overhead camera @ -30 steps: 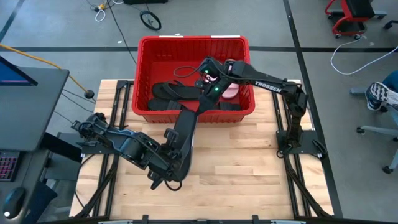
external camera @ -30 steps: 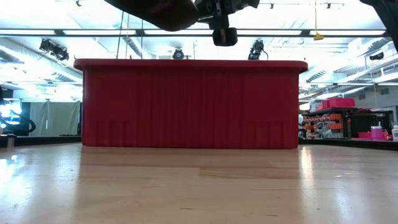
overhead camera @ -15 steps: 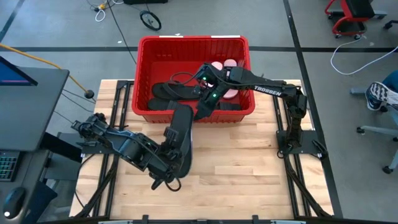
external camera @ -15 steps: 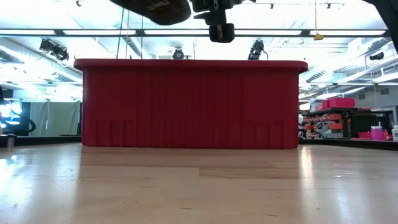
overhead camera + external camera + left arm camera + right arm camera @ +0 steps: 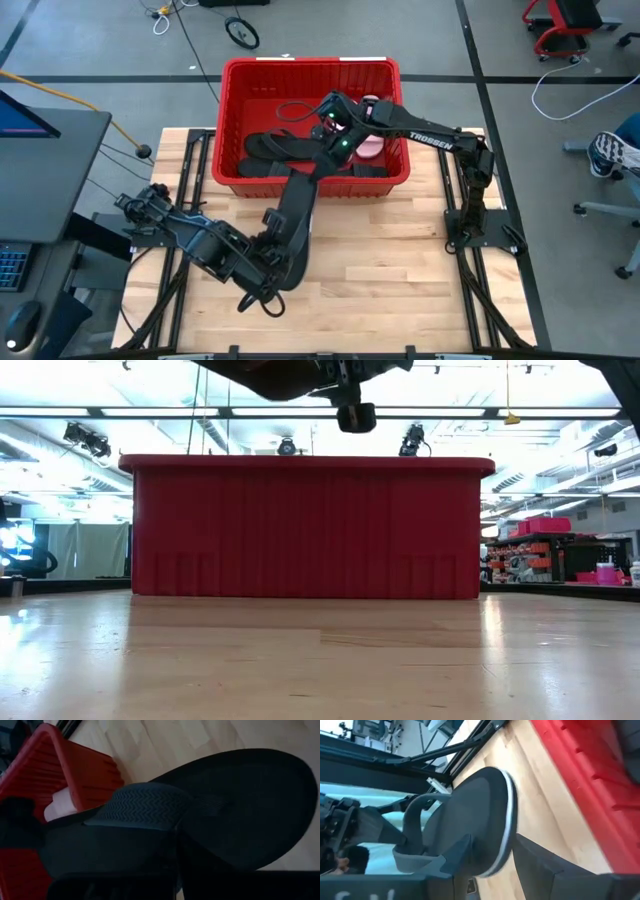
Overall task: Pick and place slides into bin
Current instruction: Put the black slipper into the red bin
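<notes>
A black thong flip-flop (image 5: 300,215) hangs in the air between my two grippers, reaching from over the table's middle to the red bin's (image 5: 240,80) near wall. My left gripper (image 5: 280,270) is shut on its near part. My right gripper (image 5: 322,160) reaches out from over the bin and is part open around its far end. The flip-flop also shows at the top of the low view (image 5: 265,372). Other black sandals (image 5: 270,145) and a pale pink slide (image 5: 372,145) lie on the bin's floor. My left gripper holds the flip-flop's near part, slanting up toward the bin and lying along it. Its own dark fingers hide the contact; the strap (image 5: 145,807) lies just beyond them. The flip-flop is clear of the table. My right gripper has the flip-flop's rounded far end (image 5: 492,827) between its two open fingers, one by each flat face. It comes from the bin's side, slanting down toward the near edge. The flip-flop stands on edge, clear of table and bin.
The bin's near wall (image 5: 580,785) stands right beside the held flip-flop and fills the middle of the low view (image 5: 300,530). Bare wooden table (image 5: 400,260) lies in front of the bin. The arms' black frames (image 5: 470,230) stand at both sides.
My right gripper and the flip-flop's far end swung a little toward the table's left and near edge, then came back to the bin's near wall. The flip-flop stayed in the air in my left gripper. My left gripper shifted slightly toward the near edge.
</notes>
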Robot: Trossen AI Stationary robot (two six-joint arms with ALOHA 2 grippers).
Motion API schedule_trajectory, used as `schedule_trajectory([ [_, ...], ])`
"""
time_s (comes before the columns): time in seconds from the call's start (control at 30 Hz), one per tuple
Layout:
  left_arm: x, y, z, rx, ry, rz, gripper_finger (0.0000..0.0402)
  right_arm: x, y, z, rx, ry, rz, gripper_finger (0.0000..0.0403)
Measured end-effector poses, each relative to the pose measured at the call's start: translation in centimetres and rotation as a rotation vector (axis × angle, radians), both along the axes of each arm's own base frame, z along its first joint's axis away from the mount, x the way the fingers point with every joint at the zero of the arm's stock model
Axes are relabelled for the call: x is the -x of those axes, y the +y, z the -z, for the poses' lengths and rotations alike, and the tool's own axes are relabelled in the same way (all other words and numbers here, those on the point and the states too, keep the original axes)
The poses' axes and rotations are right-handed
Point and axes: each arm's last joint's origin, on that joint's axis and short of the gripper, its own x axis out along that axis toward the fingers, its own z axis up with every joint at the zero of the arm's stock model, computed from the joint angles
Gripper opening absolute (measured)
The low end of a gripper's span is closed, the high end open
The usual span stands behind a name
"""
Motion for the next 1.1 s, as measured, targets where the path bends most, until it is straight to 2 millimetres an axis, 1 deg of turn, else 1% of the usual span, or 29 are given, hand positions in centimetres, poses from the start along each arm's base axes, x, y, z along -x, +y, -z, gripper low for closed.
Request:
schedule_trajectory([
  [0.13, -0.1, 0.1, 0.0, -0.006, -0.003, -0.004, 0.0001, -0.2, 0.6, 0.0, -0.013, -0.003, -0.026, 0.0149],
  [0.27, -0.1, 0.1, 0.0, -0.012, 0.0, 0.004, 0.0001, -0.2, 0.9, 0.0, -0.025, 0.002, -0.027, 0.0149],
  [0.37, -0.1, 0.1, 0.0, -0.019, 0.003, 0.013, 0.0001, -0.4, 1.1, -0.1, -0.006, -0.023, -0.046, 0.0144],
  [0.47, -0.1, 0.1, 0.0, -0.015, 0.0, 0.01, 0.0003, -0.5, 1.3, -0.2, 0.001, -0.033, -0.055, 0.0115],
  [0.6, -0.1, 0.1, 0.0, 0.021, -0.021, -0.047, 0.0005, -0.5, 1.3, -0.2, 0.012, -0.044, -0.066, 0.005],
  [0.63, -0.1, 0.1, 0.0, 0.034, -0.028, -0.069, 0.0008, -0.5, 1.3, -0.2, 0.019, -0.051, -0.073, 0.0042],
  [0.67, -0.1, 0.1, 0.0, 0.048, -0.037, -0.091, 0.0012, -0.5, 1.3, -0.2, 0.027, -0.057, -0.08, 0.0041],
  [0.77, -0.1, 0.2, 0.0, 0.099, -0.071, -0.177, 0.0032, -0.5, 1.3, -0.2, 0.044, -0.065, -0.086, 0.0041],
  [0.87, -0.2, 0.3, 0.0, 0.144, -0.116, -0.276, 0.0061, -0.4, 1.2, -0.2, 0.048, -0.061, -0.08, 0.0041],
  [1.0, -0.2, 0.3, 0.0, 0.17, -0.13, -0.315, 0.0108, -0.4, 0.9, -0.1, 0.055, -0.06, -0.07, 0.0041],
  [1.1, -0.2, 0.4, 0.0, 0.173, -0.128, -0.319, 0.0143, -0.3, 0.2, -0.1, 0.09, -0.05, -0.027, 0.0041],
])
